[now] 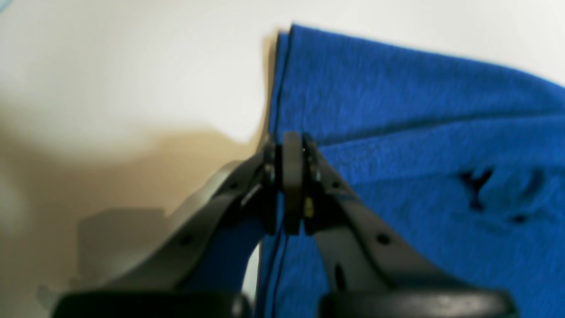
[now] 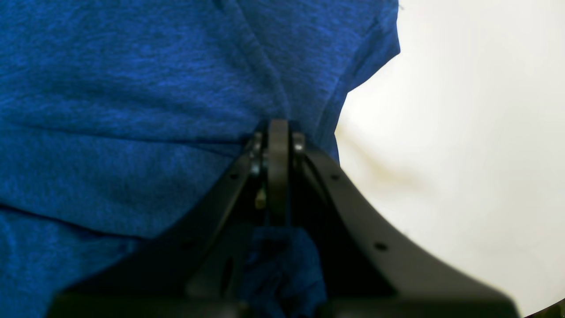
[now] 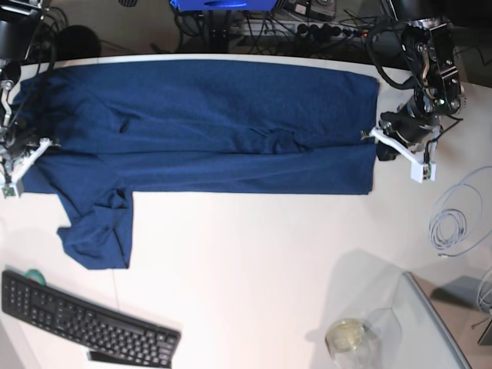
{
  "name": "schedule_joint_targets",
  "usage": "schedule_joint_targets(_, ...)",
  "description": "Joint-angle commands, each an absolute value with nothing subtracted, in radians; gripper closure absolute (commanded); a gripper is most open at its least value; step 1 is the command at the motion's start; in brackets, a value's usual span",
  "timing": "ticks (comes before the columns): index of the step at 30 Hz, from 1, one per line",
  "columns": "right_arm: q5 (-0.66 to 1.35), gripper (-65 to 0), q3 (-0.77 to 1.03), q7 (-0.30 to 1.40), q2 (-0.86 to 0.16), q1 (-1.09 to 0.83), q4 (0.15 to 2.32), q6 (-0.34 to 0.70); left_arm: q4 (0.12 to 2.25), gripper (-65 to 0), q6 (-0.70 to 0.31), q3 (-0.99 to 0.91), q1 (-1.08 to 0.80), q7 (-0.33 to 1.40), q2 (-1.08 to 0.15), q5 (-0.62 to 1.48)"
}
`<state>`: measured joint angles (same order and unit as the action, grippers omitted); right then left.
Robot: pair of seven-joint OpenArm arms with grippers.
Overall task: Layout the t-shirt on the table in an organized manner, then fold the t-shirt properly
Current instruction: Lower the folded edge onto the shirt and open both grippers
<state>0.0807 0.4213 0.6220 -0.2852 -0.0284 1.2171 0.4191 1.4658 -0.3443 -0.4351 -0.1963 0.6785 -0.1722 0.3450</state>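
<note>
The dark blue t-shirt [image 3: 207,131] lies stretched as a long band across the far part of the white table [image 3: 254,261], with one sleeve [image 3: 96,231] flopped toward the near left. At the band's right end my left gripper [image 3: 371,135] is shut on the t-shirt's edge; the left wrist view shows its jaws [image 1: 292,145] closed at the fabric [image 1: 397,110] border. At the left end my right gripper [image 3: 34,146] is shut on the cloth, and in the right wrist view the gripper [image 2: 278,132] is pinched into the fabric [image 2: 132,88] with cloth bunched below it.
A black keyboard [image 3: 84,319] lies at the near left corner. A glass jar [image 3: 347,336] stands near the front right beside a clear panel [image 3: 438,323]. A coiled white cable [image 3: 453,223] sits at the right edge. Cables and equipment crowd the space behind the table.
</note>
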Motion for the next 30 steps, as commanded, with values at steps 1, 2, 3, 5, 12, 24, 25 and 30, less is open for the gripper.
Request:
schedule_joint_targets(1,0.082,0.0,0.429,0.608,-0.306,-0.015,1.224,0.418,1.481,0.0,-0.348,-0.437,-0.196,0.661,-0.186,0.352)
schedule_joint_targets(2,0.082,0.0,0.429,0.608,-0.306,-0.015,1.213,0.418,1.481,0.0,-0.348,-0.437,-0.2,0.661,-0.186,0.354)
schedule_joint_targets(3,0.081,0.0,0.429,0.608,-0.311,-0.013,1.199,0.418,1.481,0.0,-0.348,-0.437,-0.202,0.661,-0.186,0.354)
schedule_joint_targets(5,0.081,0.0,0.427,0.608,-0.312,-0.012,1.187,0.418,1.481,0.0,-0.348,-0.437,-0.202,0.661,-0.186,0.352)
schedule_joint_targets(12,0.081,0.0,0.427,0.607,-0.309,-0.012,1.182,0.418,1.481,0.0,-0.348,-0.437,-0.196,0.661,-0.185,0.352)
schedule_joint_targets(24,0.085,-20.7,0.427,0.604,-0.308,-0.007,1.208,0.418,1.481,0.0,-0.348,-0.437,-0.197,0.661,-0.185,0.355)
schedule_joint_targets(25,0.085,-23.9,0.427,0.604,-0.308,-0.01,1.222,0.418,1.483,0.0,-0.348,-0.437,-0.199,0.661,-0.185,0.355)
schedule_joint_targets(30,0.085,-30.9,0.429,0.607,-0.305,-0.012,1.293,0.418,1.492,-16.1,-0.348,-0.437,-0.206,0.661,-0.185,0.355)
